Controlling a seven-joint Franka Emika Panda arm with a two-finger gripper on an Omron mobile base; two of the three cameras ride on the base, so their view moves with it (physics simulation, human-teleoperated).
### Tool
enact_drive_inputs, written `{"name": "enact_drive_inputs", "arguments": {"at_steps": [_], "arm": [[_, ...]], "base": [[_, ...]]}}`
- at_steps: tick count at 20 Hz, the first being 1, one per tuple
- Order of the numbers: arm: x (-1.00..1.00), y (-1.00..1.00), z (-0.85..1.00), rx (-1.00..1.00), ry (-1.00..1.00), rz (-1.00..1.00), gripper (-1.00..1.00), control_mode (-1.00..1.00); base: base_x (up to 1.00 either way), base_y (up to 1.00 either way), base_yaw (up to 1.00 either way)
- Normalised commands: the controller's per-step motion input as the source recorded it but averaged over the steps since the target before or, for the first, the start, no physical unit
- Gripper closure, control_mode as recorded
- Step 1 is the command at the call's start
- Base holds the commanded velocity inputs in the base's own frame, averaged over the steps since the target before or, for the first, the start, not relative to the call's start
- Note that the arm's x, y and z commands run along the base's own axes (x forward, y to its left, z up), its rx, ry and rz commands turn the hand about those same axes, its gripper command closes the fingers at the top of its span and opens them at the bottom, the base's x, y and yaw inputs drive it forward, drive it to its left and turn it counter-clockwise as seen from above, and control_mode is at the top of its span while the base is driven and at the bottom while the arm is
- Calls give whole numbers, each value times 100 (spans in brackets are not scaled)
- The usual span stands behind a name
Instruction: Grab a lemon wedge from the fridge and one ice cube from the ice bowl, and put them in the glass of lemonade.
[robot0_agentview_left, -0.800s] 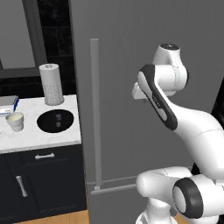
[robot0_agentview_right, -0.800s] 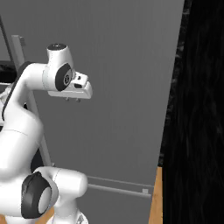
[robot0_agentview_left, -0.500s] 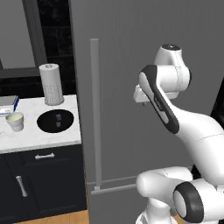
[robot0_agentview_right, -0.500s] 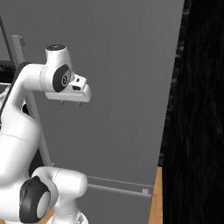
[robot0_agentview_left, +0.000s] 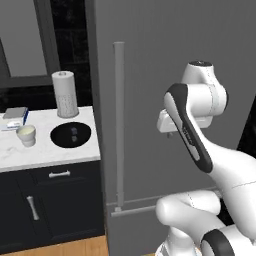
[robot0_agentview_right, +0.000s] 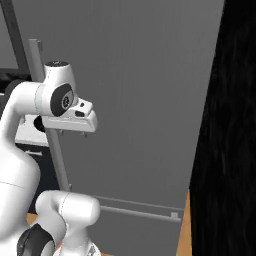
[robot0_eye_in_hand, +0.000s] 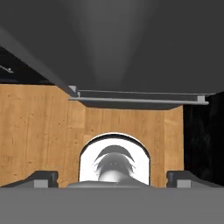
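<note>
Fridge (robot0_agentview_left: 165, 60) stands shut at the centre of the scene, its tall grey door filling the space behind the arm, with the long vertical bar handle (robot0_agentview_left: 119, 125) running down its left side. To the left, on the white marble counter (robot0_agentview_left: 45, 155), the ice bowl (robot0_agentview_left: 70, 135) lies as a shallow black dish, and the glass of lemonade (robot0_agentview_left: 26, 135) sits just to its left, apart from it. A tall white perforated cylinder (robot0_agentview_left: 65, 93) stands behind the bowl. The gripper (robot0_agentview_right: 71, 132) hangs in front of the fridge door at mid height, pointing down toward the wooden floor (robot0_eye_in_hand: 39, 131); its fingers (robot0_eye_in_hand: 41, 176) stand wide apart with nothing between them.
</note>
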Motion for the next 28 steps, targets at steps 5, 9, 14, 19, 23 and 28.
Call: {"name": "enact_drive_inputs", "arguments": {"at_steps": [5,9,14,19,23,28], "arm": [[0,0,0,0,0,0,-100,100],[0,0,0,0,0,0,-100,100],[0,0,0,0,0,0,-100,100],[0,0,0,0,0,0,-100,100],[0,0,0,0,0,0,-100,100],[0,0,0,0,0,0,-100,100]], "base": [[-16,59,-11],[-17,34,-23],[-5,46,-33],[0,60,-28],[0,39,-22],[0,48,-24]]}}
